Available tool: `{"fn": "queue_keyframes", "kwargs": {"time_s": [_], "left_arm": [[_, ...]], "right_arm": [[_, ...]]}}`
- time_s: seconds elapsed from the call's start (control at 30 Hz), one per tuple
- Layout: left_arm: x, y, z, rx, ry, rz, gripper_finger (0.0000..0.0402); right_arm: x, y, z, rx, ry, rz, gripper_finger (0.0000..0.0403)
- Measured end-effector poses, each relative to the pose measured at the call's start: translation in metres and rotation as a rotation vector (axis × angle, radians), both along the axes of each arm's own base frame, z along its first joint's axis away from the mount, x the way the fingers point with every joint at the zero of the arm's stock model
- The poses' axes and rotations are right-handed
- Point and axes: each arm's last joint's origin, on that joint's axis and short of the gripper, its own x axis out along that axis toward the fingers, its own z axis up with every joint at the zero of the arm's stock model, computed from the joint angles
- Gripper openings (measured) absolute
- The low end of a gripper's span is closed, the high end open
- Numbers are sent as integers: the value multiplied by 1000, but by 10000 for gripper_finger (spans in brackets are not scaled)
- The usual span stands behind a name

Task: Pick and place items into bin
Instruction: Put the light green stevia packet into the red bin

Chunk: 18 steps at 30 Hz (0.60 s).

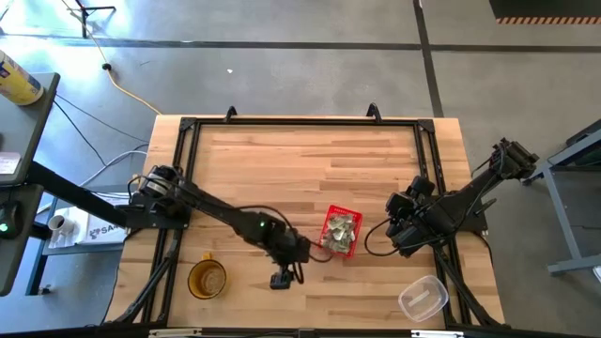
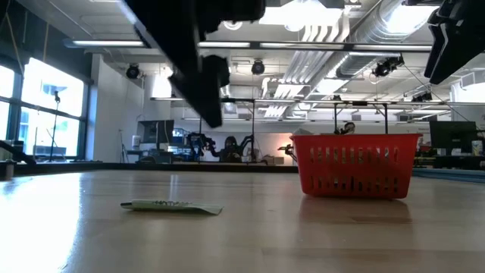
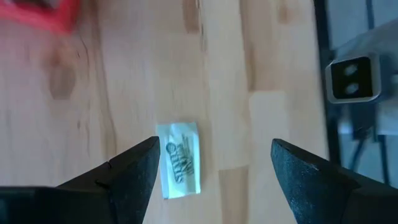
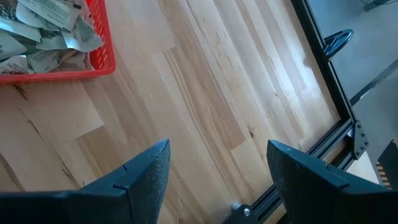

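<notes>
Packet (image 3: 180, 159) below (spread) left fingers (image 3: 134, 171)

A: Where's the free room on the worktop (image 1: 282, 160)?

B: The whole far half is bare wood. Clutter sits along the near edge: amber cup (image 1: 207, 279) toward the near left corner, clear container (image 1: 423, 298) by the near right corner, red basket (image 1: 341, 232) about mid-width.

A: Around the loose packet (image 3: 180, 159)?

B: Lies flat, alone, bare wood all round. Left gripper (image 3: 211, 174) hangs above it, jaws wide, packet nearer one finger.

A: Basket access?

B: Top open, heaped with packets (image 4: 46, 31). Right gripper (image 4: 217, 168) just beside it, over bare wood, jaws apart.
</notes>
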Motion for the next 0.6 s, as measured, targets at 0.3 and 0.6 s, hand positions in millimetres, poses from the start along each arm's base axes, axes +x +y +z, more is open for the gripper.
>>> {"fn": "queue_keyframes", "kwargs": {"time_s": [0.3, 0.6], "left_arm": [[-14, -17, -43, 107, 14, -7, 331], [-14, -20, -70, 271, 49, 33, 265]], "right_arm": [[0, 0, 0, -8, -7, 2, 259], [0, 0, 0, -7, -8, -3, 259]]}}
